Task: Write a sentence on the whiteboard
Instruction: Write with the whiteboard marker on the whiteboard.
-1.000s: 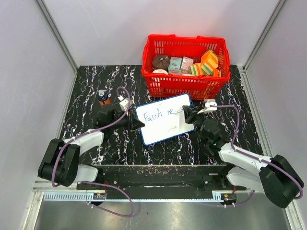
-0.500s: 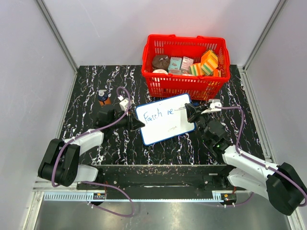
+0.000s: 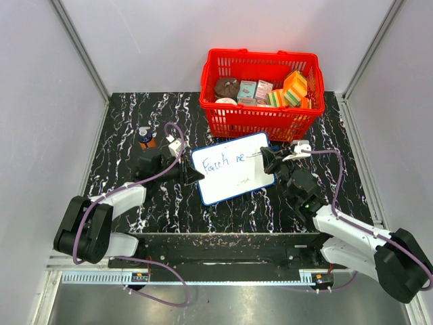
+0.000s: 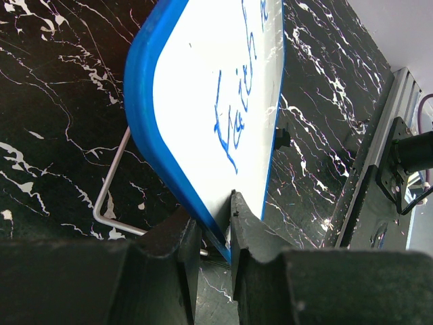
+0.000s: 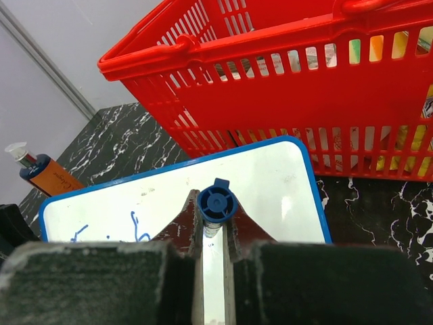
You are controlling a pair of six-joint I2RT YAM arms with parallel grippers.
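The whiteboard [image 3: 233, 177], white with a blue frame, stands tilted at the middle of the table. Blue handwriting [image 3: 223, 162] on it reads "Fatch ne". My left gripper [image 3: 196, 176] is shut on the whiteboard's lower left edge; in the left wrist view the fingers [image 4: 254, 227] pinch the blue frame [image 4: 152, 135]. My right gripper [image 3: 266, 160] is shut on a blue marker [image 5: 216, 202], whose tip [image 3: 254, 156] points at the board just right of the writing. In the right wrist view the marker hides its own tip against the whiteboard [image 5: 277, 179].
A red basket [image 3: 260, 118] full of packets stands right behind the board. An orange bottle with a blue cap [image 3: 145, 137] stands at the back left, also seen in the right wrist view [image 5: 44, 172]. A wire stand [image 4: 108, 183] shows behind the board.
The right arm shifted a little to the right while the marker stayed near the board's right part. The writing looks the same. The left arm has not moved.
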